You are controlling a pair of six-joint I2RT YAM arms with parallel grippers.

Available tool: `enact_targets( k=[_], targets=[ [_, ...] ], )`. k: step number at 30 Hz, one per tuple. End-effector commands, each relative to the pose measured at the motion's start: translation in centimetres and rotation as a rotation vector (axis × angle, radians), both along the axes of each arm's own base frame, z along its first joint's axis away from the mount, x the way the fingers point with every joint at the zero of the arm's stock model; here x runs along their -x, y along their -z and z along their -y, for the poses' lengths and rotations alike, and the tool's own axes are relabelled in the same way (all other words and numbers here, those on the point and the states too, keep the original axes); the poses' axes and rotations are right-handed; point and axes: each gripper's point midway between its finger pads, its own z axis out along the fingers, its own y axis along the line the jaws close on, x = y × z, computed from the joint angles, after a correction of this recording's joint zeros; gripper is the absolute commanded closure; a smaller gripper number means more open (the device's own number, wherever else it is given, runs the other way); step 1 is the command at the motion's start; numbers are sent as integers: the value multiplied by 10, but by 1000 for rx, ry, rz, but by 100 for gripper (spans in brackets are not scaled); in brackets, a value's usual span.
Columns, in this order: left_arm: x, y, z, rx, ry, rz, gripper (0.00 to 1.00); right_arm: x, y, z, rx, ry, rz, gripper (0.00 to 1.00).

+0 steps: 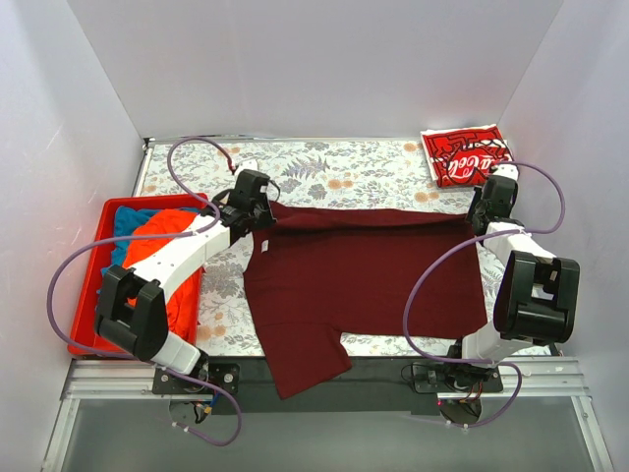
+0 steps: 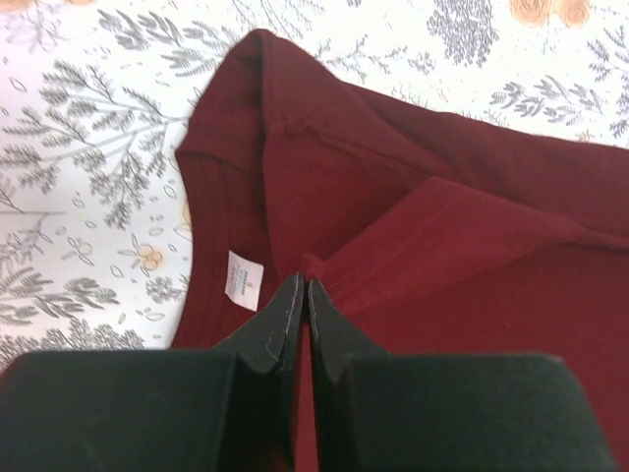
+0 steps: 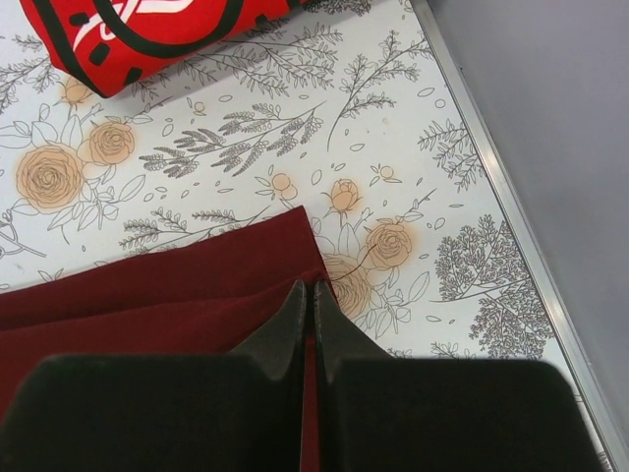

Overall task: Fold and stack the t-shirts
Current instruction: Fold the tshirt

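A robotics lab cell: white panel walls [image 1: 314,59] around a floral-clothed table [image 1: 334,172] on aluminium framing [image 1: 98,379].

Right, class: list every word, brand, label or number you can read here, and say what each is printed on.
"Coca-Cola": white script on the folded red t-shirt, seen from above; the right wrist view shows only cropped strokes.
White neck label inside the collar of the maroon t-shirt: print too small and blurred to read.
Nothing else carries text.
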Motion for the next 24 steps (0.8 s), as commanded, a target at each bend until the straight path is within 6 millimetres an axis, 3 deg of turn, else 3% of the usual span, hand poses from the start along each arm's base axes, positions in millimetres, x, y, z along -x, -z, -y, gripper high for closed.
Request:
enact_targets(
  k=[1,7,12,14,18,24],
  targets=[
    [13,-2,-8,-3,-54,5,100,6,8,10,6,54,-18,99],
    [29,25,-8,-15,-66,-57,100,11,21,10,-13,61,-53,99],
    [35,44,-12,-22,-97,-94,100,20,42,9,-47,79,-125,94],
    [37,49,-12,-23,-97,-102,100,23,49,10,-58,85,-150,81],
    [39,52,-11,-20,-91,-111,100,29,59,7,-86,85,-200,66],
    [40,48,1,1,-45,-112,100,35,41,-2,-137,83,-193,45]
  ],
)
